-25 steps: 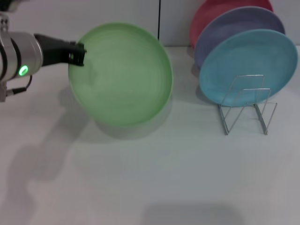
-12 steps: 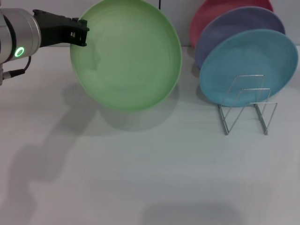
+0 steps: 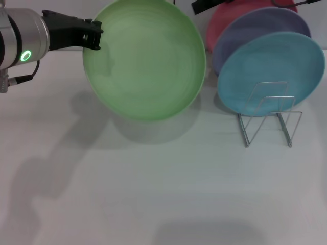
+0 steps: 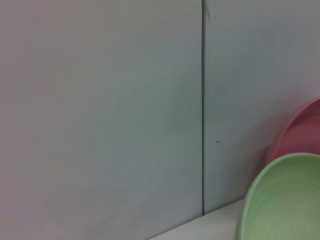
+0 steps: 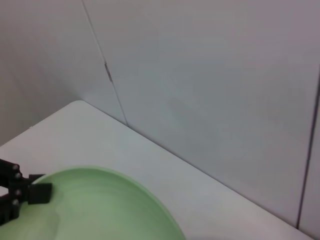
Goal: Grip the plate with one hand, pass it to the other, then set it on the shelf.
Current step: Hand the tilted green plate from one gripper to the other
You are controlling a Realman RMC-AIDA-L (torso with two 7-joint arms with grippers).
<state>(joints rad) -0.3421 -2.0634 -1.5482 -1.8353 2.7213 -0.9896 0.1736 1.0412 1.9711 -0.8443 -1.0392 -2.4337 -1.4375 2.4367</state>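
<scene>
1. Plate (image 3: 145, 61): green, round, tilted to face the head camera; raised clear of the white table (image 3: 153, 194); left of the rack (image 3: 268, 115).
2. Left gripper (image 3: 93, 34): fingers closed on the plate's left rim; green ring lit on the wrist.
3. Right gripper (image 3: 204, 6): dark tip at the top edge, above the plate's right side; finger state cannot be determined.
4. Rack: holds the blue plate (image 3: 271, 71); purple plate (image 3: 255, 30) and pink plate (image 3: 225, 20) behind it.

The plate (image 3: 145, 58) hangs above the bench (image 3: 153, 194) at back left, the left pincer (image 3: 94, 34) clamped on its left rim. To its right, three more plates (image 3: 271, 71) lean stacked in the rack (image 3: 271, 120). The right pincer (image 3: 204, 6) pokes in behind, top centre.
</scene>
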